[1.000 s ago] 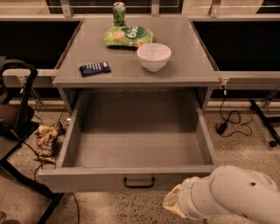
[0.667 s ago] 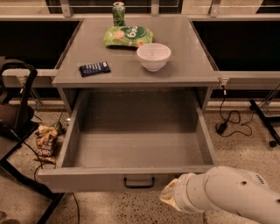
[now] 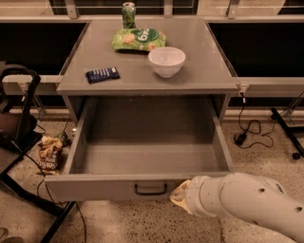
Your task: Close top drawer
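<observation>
The top drawer [image 3: 118, 187] is a wide, deep grey drawer pulled far out of the grey cabinet, and it is empty inside. Its flat front faces me with a small dark loop handle [image 3: 150, 190] at centre. My white arm comes in from the lower right. The gripper [image 3: 179, 195] is at the drawer front, just right of the handle and low on the panel, mostly hidden behind the wrist.
On the cabinet top [image 3: 209, 71] stand a white bowl [image 3: 166, 60], a green chip bag [image 3: 138, 39], a green can [image 3: 128, 14] and a dark blue snack bar [image 3: 102, 74]. A black chair frame [image 3: 19, 118] and a snack bag [image 3: 49, 153] lie at left; cables [image 3: 247, 130] at right.
My arm has moved left along the drawer front, bringing the gripper closer to the handle. The drawer has moved in a little.
</observation>
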You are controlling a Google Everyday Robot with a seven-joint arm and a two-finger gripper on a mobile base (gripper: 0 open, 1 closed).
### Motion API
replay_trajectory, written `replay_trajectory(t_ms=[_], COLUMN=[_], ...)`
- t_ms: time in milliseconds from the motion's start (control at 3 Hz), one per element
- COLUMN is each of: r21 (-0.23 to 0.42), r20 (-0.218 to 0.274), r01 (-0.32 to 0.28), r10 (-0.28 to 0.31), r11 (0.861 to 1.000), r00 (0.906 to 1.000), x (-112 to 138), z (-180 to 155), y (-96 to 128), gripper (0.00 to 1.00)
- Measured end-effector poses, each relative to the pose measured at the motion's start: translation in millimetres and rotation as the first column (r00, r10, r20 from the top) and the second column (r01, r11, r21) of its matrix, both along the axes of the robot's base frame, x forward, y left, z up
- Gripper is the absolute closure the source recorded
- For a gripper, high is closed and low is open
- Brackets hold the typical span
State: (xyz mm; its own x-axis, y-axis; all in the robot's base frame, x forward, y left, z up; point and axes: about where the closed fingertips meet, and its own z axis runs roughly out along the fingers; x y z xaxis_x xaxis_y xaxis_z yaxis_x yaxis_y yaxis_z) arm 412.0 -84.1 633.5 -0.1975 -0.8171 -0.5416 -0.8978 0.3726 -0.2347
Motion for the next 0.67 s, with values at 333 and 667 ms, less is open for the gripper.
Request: replay_trajectory(t_ms=[333,667], r21=[0.0,0.002], r20=[0.0,0.032], r01=[0.0,-0.008], r10=[0.0,0.008], r11=[1.0,1.0], r00=[1.0,0.9995], x=[0.0,15.6], z=[0.0,0.7], y=[0.0,1.4], gripper=[1.0,1.0])
